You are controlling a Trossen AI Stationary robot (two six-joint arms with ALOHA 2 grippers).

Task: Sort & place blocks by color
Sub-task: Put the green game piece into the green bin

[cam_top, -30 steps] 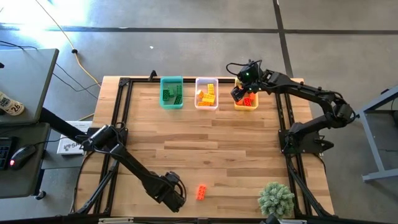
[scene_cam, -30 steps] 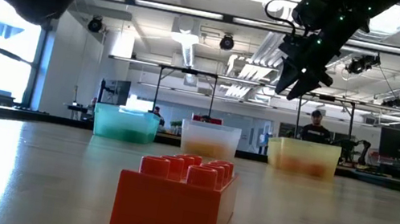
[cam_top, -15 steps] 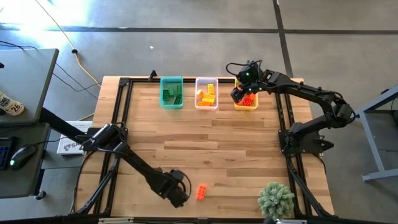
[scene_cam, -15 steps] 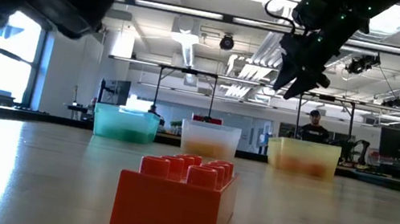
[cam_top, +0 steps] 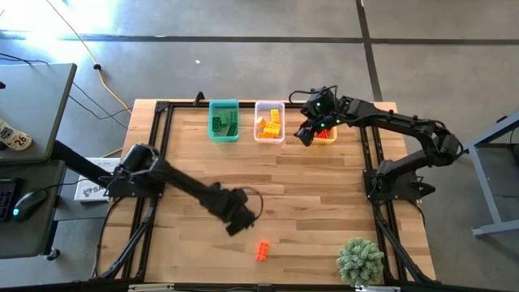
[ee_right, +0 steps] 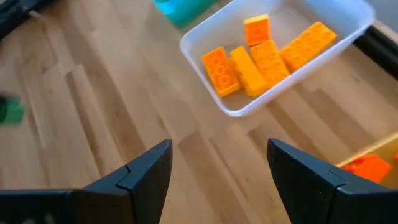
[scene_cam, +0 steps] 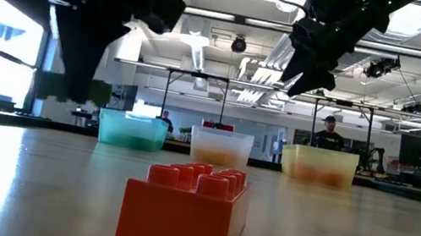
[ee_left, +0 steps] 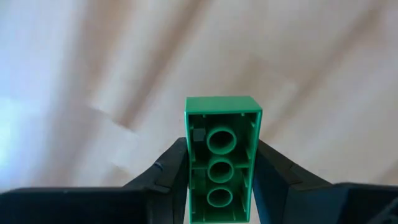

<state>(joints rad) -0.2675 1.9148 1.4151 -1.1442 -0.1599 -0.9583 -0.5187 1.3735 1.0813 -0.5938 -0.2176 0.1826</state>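
From left to right across the wooden table (cam_top: 308,182), we first meet the left gripper (cam_top: 236,221), raised above the table's middle and clamped on a green block (ee_left: 221,158), underside facing its wrist camera. Just beyond it, near the front edge, one orange-red block (cam_top: 263,251) lies alone on the wood. Along the far edge we find a teal bin (cam_top: 224,134) holding green blocks, a clear bin (cam_top: 269,136) holding yellow ones, and a yellow bin (cam_top: 328,137) holding orange-red ones. The right gripper (cam_top: 303,135) hovers beside the yellow bin, fingers apart and empty.
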